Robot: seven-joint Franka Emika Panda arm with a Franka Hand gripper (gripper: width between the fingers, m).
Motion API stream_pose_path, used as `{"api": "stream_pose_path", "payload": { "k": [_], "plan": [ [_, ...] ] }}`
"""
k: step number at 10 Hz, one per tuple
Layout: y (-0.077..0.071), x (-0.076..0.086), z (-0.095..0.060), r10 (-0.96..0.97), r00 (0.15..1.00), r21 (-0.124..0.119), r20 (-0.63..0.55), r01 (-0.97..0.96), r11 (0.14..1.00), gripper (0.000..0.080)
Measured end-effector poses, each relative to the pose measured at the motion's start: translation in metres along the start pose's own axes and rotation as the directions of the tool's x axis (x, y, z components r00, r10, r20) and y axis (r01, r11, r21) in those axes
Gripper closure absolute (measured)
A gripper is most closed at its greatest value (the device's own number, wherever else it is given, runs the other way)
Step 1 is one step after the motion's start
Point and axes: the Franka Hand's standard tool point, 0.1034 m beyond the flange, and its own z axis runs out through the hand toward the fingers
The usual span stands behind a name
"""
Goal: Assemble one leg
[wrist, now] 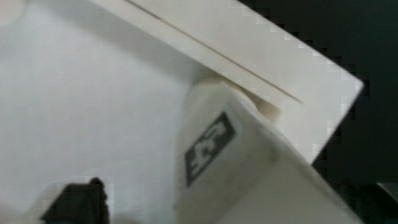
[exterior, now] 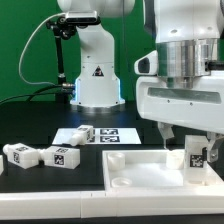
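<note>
The leg (exterior: 197,155) is a small white block with a black-and-white tag. It stands upright at the corner of the large flat white square piece (exterior: 140,168) nearest the exterior view's right. My gripper (exterior: 188,142) hangs over it with its fingers either side of the leg. In the wrist view the leg (wrist: 240,165) lies close against the piece's raised rim (wrist: 267,70). One dark finger (wrist: 80,200) shows with a gap of bare white surface between it and the leg. The other finger is hidden behind the leg. The gripper (wrist: 214,208) looks open.
Two loose legs (exterior: 20,153) (exterior: 60,156) lie on the black table at the exterior view's left. A third leg (exterior: 78,133) lies by the marker board (exterior: 108,133). The robot's white base (exterior: 95,70) stands behind.
</note>
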Motion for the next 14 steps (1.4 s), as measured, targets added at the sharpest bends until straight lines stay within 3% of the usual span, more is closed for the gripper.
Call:
{"api": "stream_pose_path", "payload": {
  "k": [3,5,6,8,9,10,12,14],
  "plan": [
    [0.000,0.001,0.000,-0.127,0.992,-0.001,-0.004,0.127,0.992,0.0151],
    [-0.006,-0.006,0.000,-0.470,0.882,-0.033,-0.017,0.470,0.882,0.0151],
    [-0.008,-0.007,0.000,-0.470,0.882,-0.031,-0.018,0.469,0.882,0.0151],
    [-0.007,-0.007,0.000,-0.411,0.912,-0.031,-0.020,0.410,0.912,0.0388],
    [-0.007,-0.007,0.000,-0.357,0.934,-0.030,-0.021,0.357,0.934,0.0388],
    [-0.007,-0.007,0.000,-0.303,0.953,-0.028,-0.023,0.302,0.953,0.0520],
    [-0.008,-0.009,0.001,-0.099,0.995,-0.028,-0.026,0.098,0.995,0.0515],
    [-0.009,-0.009,0.002,0.168,0.985,-0.035,-0.037,-0.170,0.985,0.0515]
  ]
}}
